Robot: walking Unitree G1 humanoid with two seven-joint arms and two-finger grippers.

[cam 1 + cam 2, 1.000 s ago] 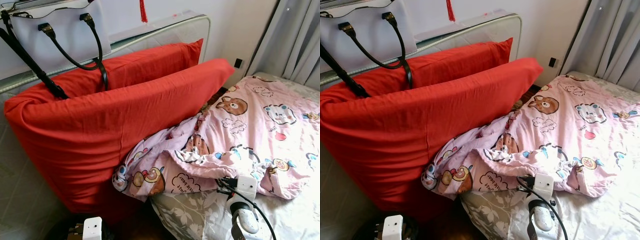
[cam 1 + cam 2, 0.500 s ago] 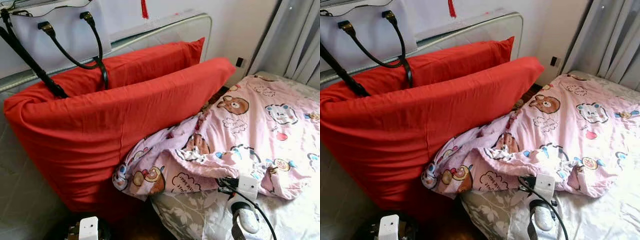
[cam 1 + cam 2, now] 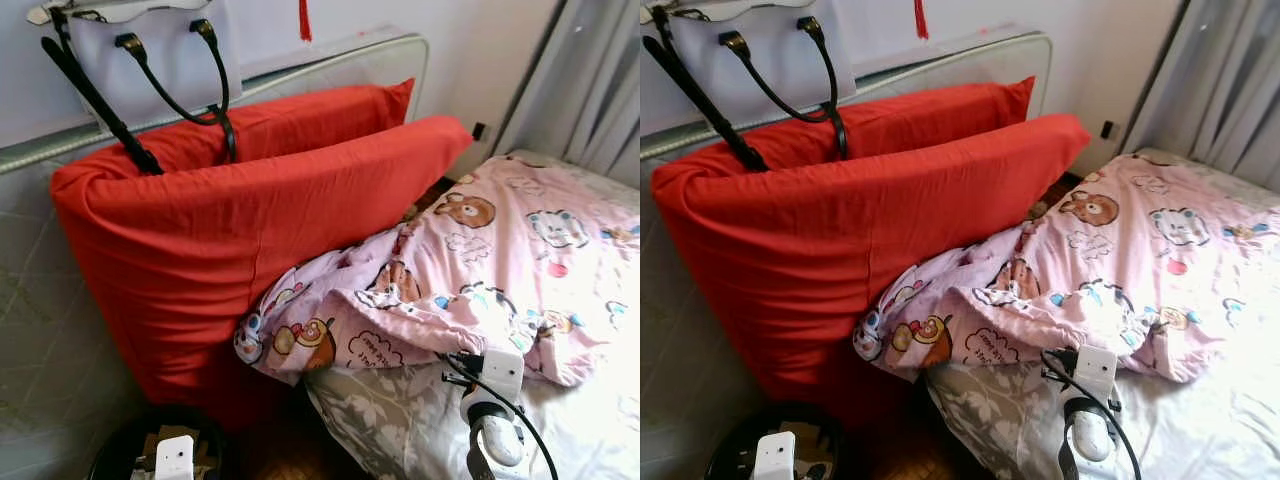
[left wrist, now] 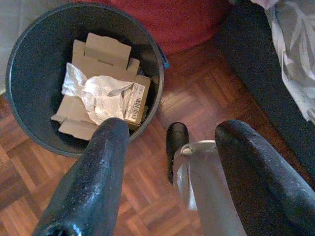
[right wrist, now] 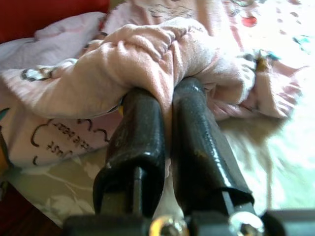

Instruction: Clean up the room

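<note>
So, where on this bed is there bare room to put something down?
Free: the grey floral sheet below the pink cartoon blanket, beside the right hand, which is shut on its edge. Crowded: the wall side, where a big folded red mattress stands.

A pink cartoon-print quilt (image 3: 480,270) lay rumpled across the bed (image 3: 400,430), its bunched edge pinched in my right hand (image 5: 167,105), against the folded red mattress (image 3: 230,230).

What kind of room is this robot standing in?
Most likely a bedroom. A pink cartoon-print quilt lies rumpled on a bed, a big folded red mattress stands next to the bed, and grey curtains hang beside it.
</note>
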